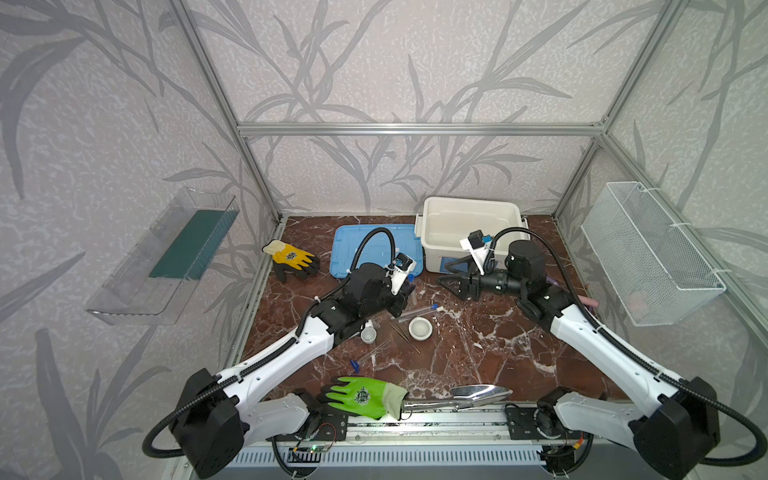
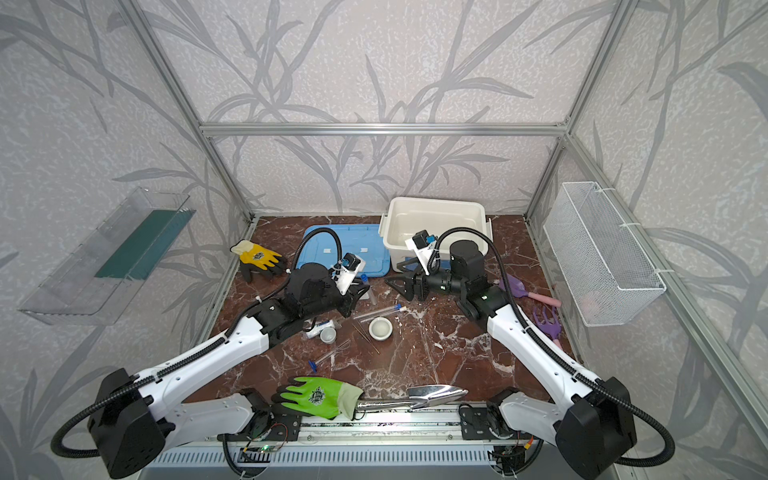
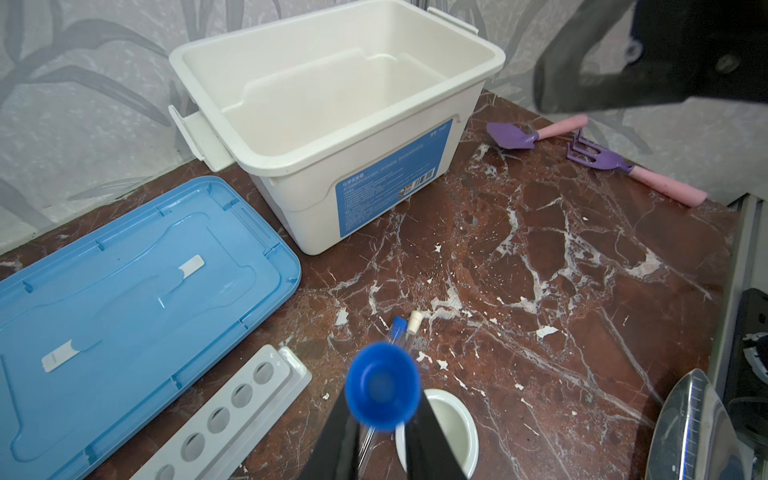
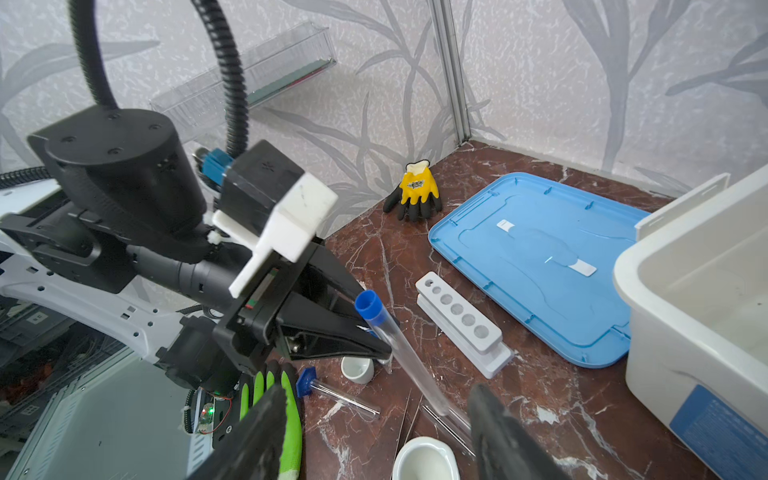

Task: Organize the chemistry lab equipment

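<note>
My left gripper is shut on a clear test tube with a blue cap, held tilted above the table. The tube's lower end hangs over the capped tubes on the table. The white six-hole rack lies just beyond it, beside the blue lid. My right gripper is open and empty, facing the held tube from the right. A small white bowl, a cup, two capped tubes and another blue-capped tube lie on the table.
An open white bin stands at the back with its blue lid left of it. A yellow glove, a green glove, a metal trowel, purple garden tools and a wire basket surround the work area.
</note>
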You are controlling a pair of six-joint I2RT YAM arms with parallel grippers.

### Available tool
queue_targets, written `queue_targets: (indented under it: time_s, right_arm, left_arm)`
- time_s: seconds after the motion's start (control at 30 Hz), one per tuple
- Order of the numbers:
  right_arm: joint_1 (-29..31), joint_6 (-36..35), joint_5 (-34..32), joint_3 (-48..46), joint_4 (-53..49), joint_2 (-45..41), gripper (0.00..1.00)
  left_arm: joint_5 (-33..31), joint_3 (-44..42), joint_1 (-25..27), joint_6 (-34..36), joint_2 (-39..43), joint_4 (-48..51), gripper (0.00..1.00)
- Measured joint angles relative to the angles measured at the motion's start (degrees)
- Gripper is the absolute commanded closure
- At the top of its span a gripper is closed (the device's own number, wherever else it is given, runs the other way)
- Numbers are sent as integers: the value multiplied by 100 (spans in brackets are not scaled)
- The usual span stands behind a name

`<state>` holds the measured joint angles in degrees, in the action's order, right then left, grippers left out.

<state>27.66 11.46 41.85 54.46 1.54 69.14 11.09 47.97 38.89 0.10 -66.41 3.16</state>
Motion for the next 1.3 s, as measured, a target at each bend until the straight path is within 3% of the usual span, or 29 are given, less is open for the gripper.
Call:
queue_targets:
  time_s: [0.3, 0.57, 0.83, 1.07, 1.3]
  right_arm:
    - [612, -446, -643, 780, -907, 553, 35]
    - [658, -833, -1228, 841, -1436, 551, 36]
    - [658, -918, -1827, 765, -1683, 595, 37]
    - [579, -807, -2173, 496, -1624, 748, 38]
    - [354, -542, -2247, 289, -1342, 903, 38]
  left_arm:
    - [-26, -330, -2, -109, 173, -160, 79]
    - [-92, -372, -4, -105, 136, -365, 82]
    - [-492, -437, -33, -136, -210, -293, 72]
    - [-1064, -297, -35, -520, -894, 734, 61]
    - [-1064, 76, -31, -975, -1617, 1316, 58]
